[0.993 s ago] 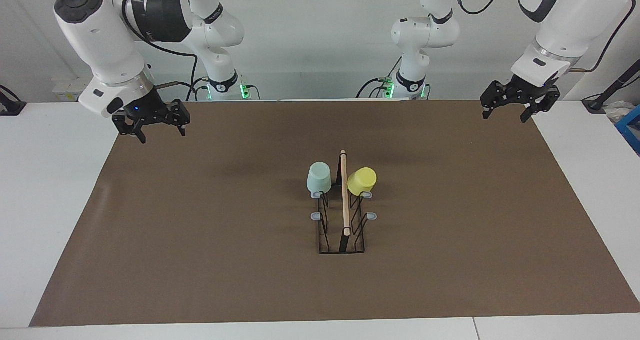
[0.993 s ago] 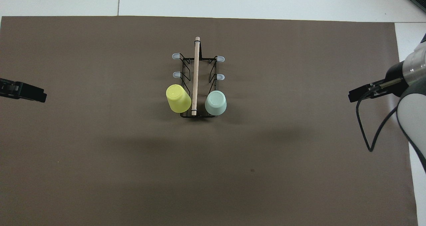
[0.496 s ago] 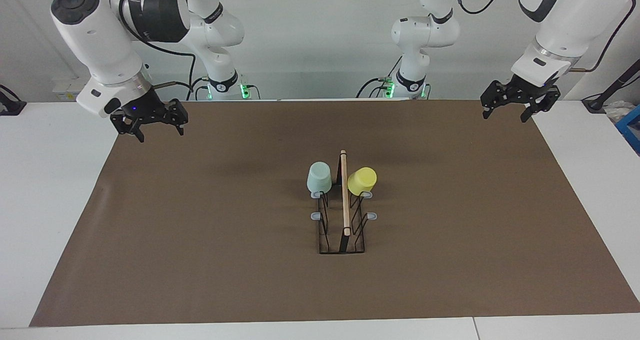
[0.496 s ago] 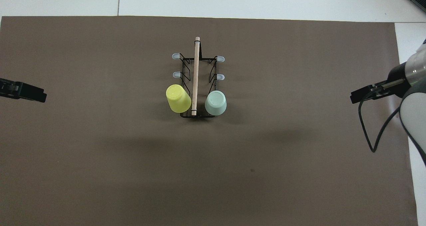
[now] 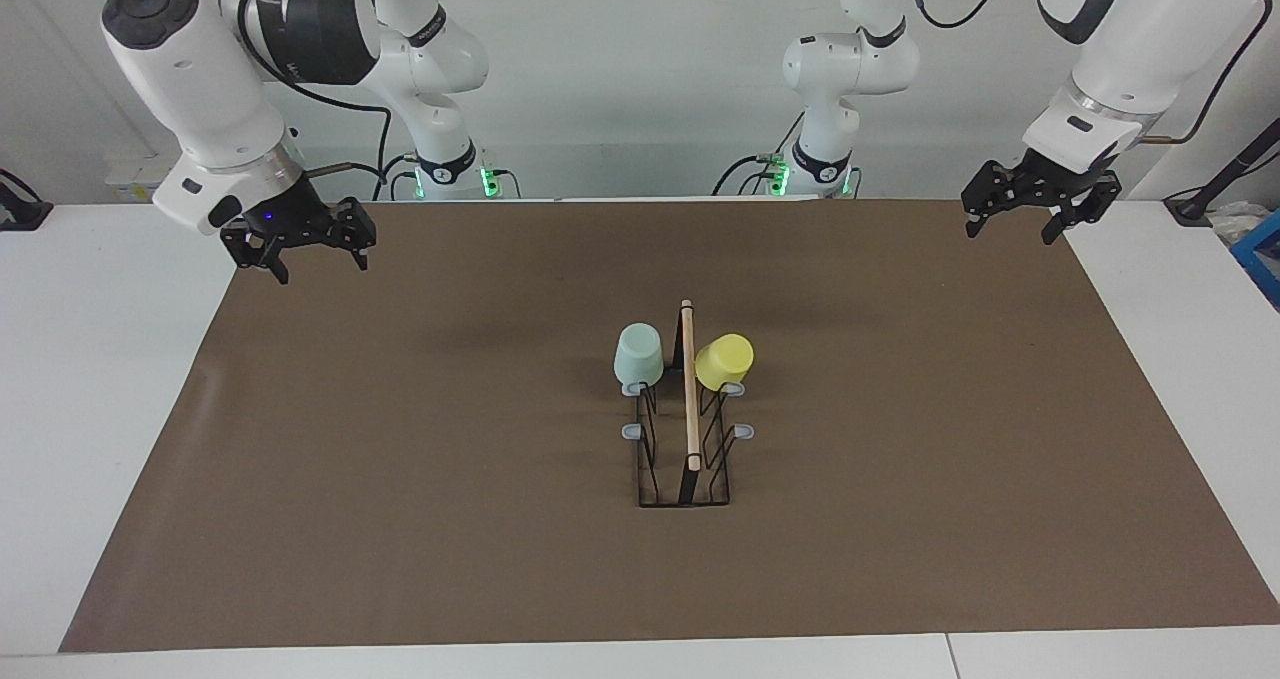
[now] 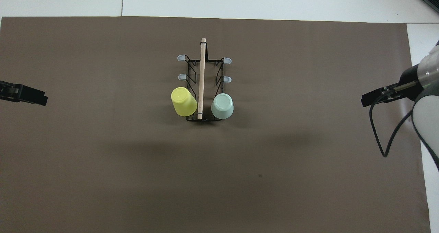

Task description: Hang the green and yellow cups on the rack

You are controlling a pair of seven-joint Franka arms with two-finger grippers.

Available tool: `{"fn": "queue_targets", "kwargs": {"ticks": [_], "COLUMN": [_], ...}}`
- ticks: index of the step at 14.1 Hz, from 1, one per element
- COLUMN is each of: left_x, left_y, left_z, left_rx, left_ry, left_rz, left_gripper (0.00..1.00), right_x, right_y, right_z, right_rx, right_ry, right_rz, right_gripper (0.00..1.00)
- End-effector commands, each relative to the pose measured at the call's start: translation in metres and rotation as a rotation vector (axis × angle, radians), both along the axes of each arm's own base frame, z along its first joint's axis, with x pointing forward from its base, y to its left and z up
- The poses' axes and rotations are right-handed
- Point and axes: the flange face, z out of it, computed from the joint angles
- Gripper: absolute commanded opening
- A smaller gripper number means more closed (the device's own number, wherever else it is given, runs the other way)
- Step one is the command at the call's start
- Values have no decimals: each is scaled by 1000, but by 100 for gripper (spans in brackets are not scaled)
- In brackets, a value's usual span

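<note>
Under both cups (image 5: 637, 353), the rack's (image 5: 689, 389) nearest prongs, hidden.

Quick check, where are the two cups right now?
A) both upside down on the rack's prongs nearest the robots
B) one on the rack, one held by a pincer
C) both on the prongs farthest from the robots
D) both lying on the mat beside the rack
A: the green cup and the yellow cup sit upside down on the rack, on its prongs nearest the robots, either side of the wooden bar.
</note>
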Motion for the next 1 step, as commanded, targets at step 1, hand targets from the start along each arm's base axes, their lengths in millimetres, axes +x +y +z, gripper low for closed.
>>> {"fn": "queue_targets", "kwargs": {"ticks": [1], "left_x": [-5], "left_y": [8], "left_z": [0], "left_rx": [-14], "left_ry": [1], "left_rz": [57], "left_gripper": [100], "right_x": [-3], "right_y": [-2], "right_z": [1], "right_rx": [11], "right_ry": [10], "right_rz": [-18], "right_gripper": [100]}}
